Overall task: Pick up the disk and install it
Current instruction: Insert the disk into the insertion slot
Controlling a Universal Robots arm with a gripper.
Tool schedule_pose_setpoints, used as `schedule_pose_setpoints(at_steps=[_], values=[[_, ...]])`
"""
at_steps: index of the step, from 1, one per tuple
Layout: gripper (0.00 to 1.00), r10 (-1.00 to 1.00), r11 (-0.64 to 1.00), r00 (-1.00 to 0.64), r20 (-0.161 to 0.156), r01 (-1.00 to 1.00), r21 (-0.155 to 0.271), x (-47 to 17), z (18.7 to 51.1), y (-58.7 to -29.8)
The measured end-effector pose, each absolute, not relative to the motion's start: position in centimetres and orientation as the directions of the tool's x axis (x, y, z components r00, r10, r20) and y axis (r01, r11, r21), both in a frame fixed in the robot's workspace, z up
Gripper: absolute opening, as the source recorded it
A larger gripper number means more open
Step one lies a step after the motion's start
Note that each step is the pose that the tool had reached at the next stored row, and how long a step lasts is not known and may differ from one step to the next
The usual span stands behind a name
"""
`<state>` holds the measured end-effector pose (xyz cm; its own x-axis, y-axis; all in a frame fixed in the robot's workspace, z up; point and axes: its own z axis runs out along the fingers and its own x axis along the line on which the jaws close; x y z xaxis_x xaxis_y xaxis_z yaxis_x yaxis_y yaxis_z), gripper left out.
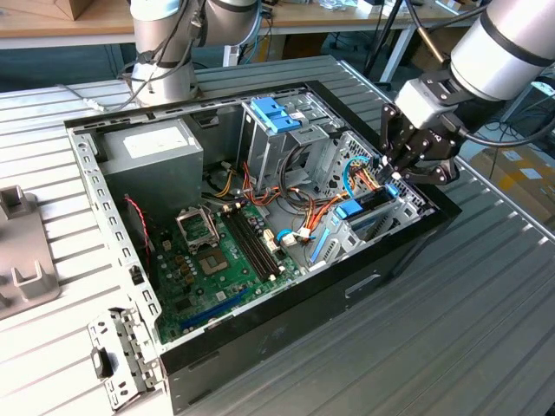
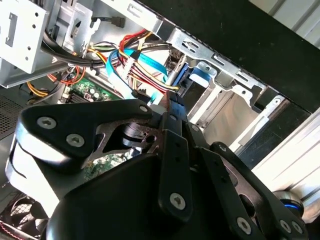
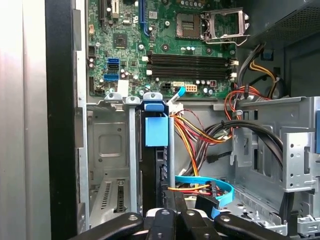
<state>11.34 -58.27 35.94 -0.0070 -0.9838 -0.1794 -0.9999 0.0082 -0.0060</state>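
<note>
A ribbed grey metal table (image 1: pixel 486 312) carries an open black computer case (image 1: pixel 286 312) (side panel off) and, near one edge, a grey metal bracket (image 1: pixel 26 251)

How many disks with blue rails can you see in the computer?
1: the disk stands on edge in the metal drive cage. Others may be hidden behind the cables.

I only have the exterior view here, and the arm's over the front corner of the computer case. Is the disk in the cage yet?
Observer: In the first wrist view the disk stands on edge in a slot of the metal cage, blue tab toward the motherboard.
Operator: Anything crowding it?
Observer: A pale blue flat cable and orange wires run right beside it, on the side away from the case wall.
Operator: And the gripper?
Observer: The gripper is at the disk's end opposite the tab.
</note>
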Motion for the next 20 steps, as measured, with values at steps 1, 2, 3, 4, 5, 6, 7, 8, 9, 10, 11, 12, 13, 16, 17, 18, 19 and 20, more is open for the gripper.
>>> schedule_pose_setpoints(at_steps=[1,2,3,4,5,6,7,8,9,10,11,12,13,16,17,18,19,20], values=[[0.11,-0.983,0.008,-0.007,-0.184,-1.000,-0.004,11.4,35.9,-58.3],[0.11,-0.983,0.008,-0.008,-0.185,-1.000,-0.001,11.5,35.9,-58.3],[0.11,-0.982,0.008,-0.009,-0.187,-1.000,0.003,11.8,35.9,-58.4],[0.11,-0.982,0.008,-0.009,-0.188,-1.000,0.005,12.0,35.9,-58.4],[0.11,-0.982,0.008,-0.009,-0.188,-1.000,0.008,12.2,35.9,-58.4],[0.11,-0.982,0.008,-0.010,-0.188,-1.000,0.011,12.7,35.9,-58.4],[0.11,-0.982,0.008,-0.010,-0.188,-1.000,0.013,12.9,35.9,-58.4],[0.11,-0.982,0.008,-0.011,-0.188,-1.000,0.013,13.1,35.9,-58.4],[0.11,-0.982,0.008,-0.011,-0.188,-1.000,0.014,13.3,35.9,-58.4],[0.11,-0.982,0.008,-0.011,-0.188,-1.000,0.014,13.5,35.9,-58.4],[0.11,-0.982,0.008,-0.011,-0.188,-1.000,0.014,13.6,35.9,-58.4],[0.11,-0.982,0.008,-0.011,-0.188,-1.000,0.014,13.6,35.9,-58.4],[0.11,-0.982,0.008,-0.011,-0.188,-1.000,0.014,13.7,35.9,-58.4],[0.11,-0.982,0.008,-0.011,-0.189,-1.000,0.014,13.9,36.1,-58.4],[0.11,-0.982,0.008,-0.011,-0.190,-1.000,0.014,13.9,36.2,-58.4],[0.11,-0.982,0.008,-0.011,-0.190,-1.000,0.014,14.1,36.2,-58.4],[0.11,-0.982,0.008,-0.011,-0.190,-1.000,0.016,14.3,36.2,-58.4],[0.11,-0.982,0.008,-0.011,-0.190,-1.000,0.016,14.5,36.2,-58.4]])
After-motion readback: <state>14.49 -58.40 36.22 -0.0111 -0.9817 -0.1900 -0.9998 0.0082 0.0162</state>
